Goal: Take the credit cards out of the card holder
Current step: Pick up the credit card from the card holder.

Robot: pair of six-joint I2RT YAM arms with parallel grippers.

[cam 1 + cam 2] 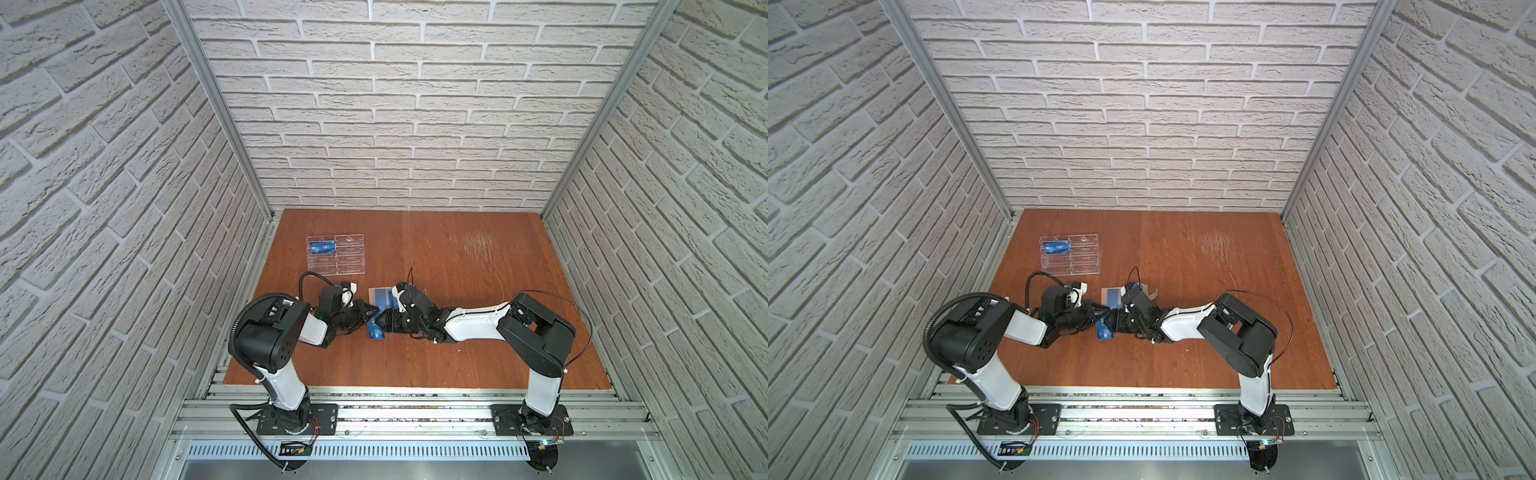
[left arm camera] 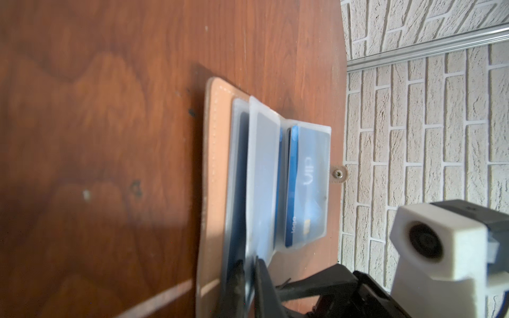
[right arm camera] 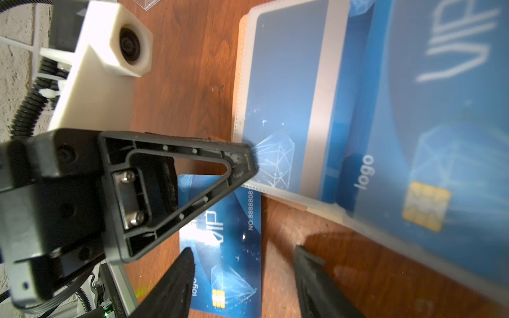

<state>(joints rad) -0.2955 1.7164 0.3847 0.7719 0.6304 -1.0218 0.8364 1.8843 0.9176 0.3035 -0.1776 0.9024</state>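
Observation:
The tan card holder (image 2: pixel 217 165) lies open on the wooden table, its clear sleeve pages fanned out. Blue credit cards sit inside the sleeves (image 2: pixel 305 187) (image 3: pixel 286 90). My left gripper (image 2: pixel 249 271) is shut on the edge of one clear sleeve page, and its black finger (image 3: pixel 192 176) shows in the right wrist view. A loose blue credit card (image 3: pixel 231 247) lies flat on the table beside the holder (image 1: pixel 380 296). My right gripper (image 3: pixel 245 278) hovers open over that loose card (image 1: pixel 375 331), one finger on each side and nothing between them.
A clear acrylic tiered rack (image 1: pixel 336 255) stands at the back left with one blue card (image 1: pixel 322 248) in its top slot. Both arms meet near the table's middle. A scratched patch (image 1: pixel 478 247) marks the far right of the table.

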